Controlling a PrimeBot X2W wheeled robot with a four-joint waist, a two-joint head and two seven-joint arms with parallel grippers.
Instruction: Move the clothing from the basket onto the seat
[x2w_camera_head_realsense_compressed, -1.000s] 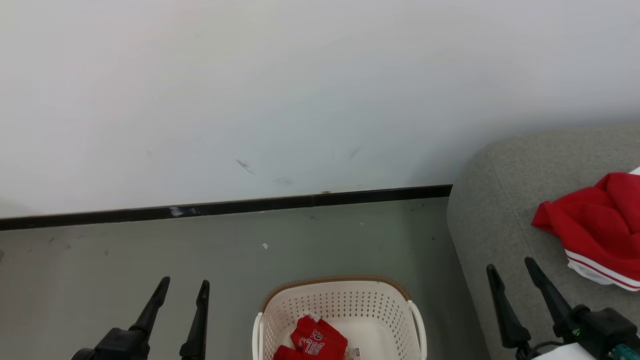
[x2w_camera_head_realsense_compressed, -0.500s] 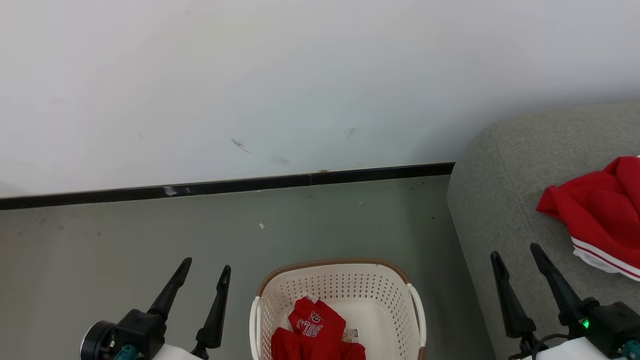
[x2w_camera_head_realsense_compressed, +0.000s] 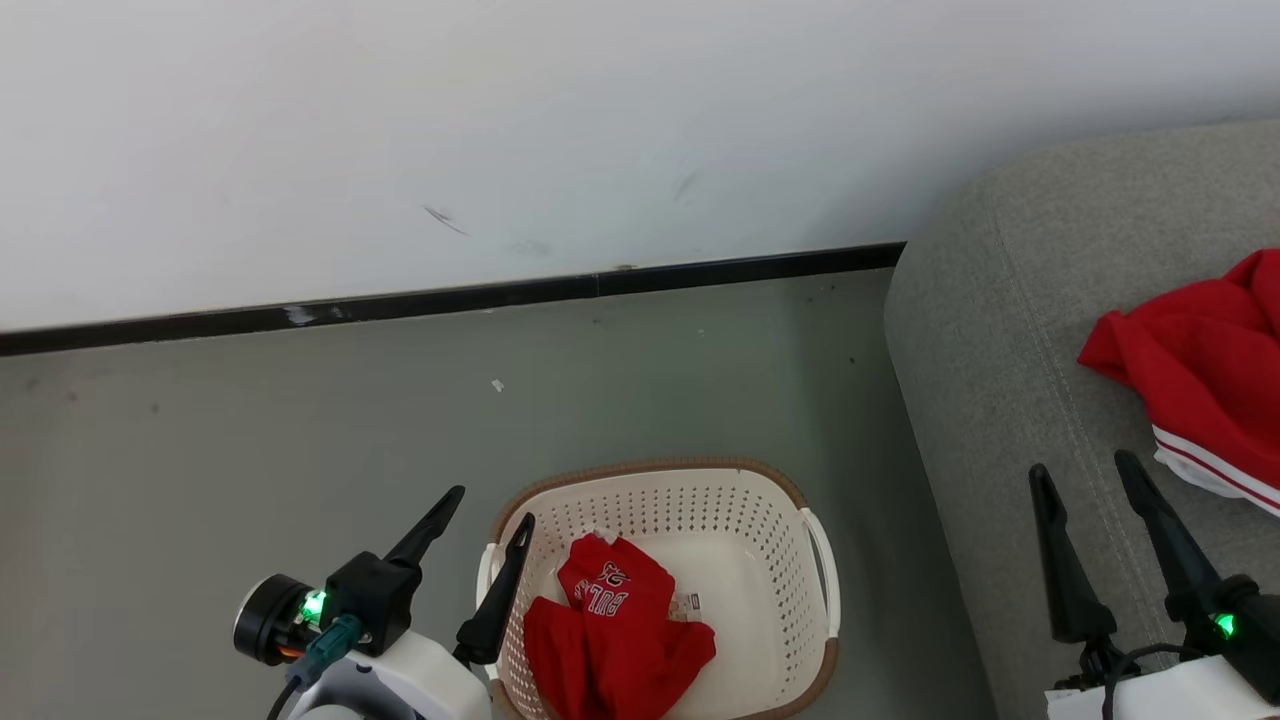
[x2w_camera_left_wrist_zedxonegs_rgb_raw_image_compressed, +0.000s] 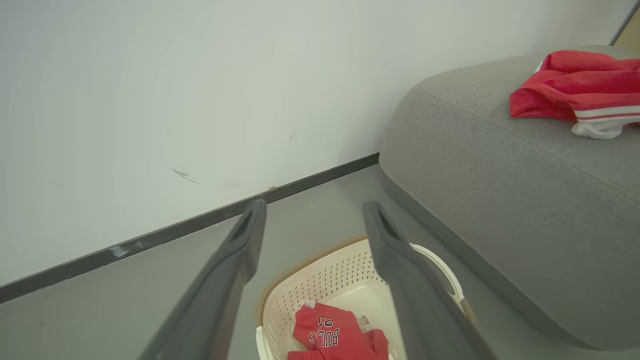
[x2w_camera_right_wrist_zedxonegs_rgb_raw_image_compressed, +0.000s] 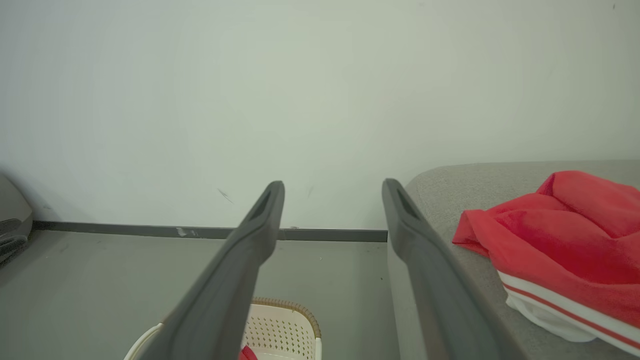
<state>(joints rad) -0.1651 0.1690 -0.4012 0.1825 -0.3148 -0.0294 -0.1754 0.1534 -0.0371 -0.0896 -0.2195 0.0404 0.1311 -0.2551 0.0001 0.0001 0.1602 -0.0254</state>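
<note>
Red clothing (x2w_camera_head_realsense_compressed: 615, 625) lies in basket (x2w_camera_head_realsense_compressed: 650, 500) beside left fingers (x2w_camera_head_realsense_compressed: 503, 585).

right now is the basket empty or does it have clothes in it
Not empty: a crumpled red garment with white lettering lies on the bottom of the basket. Another red piece lies on the seat.
</note>
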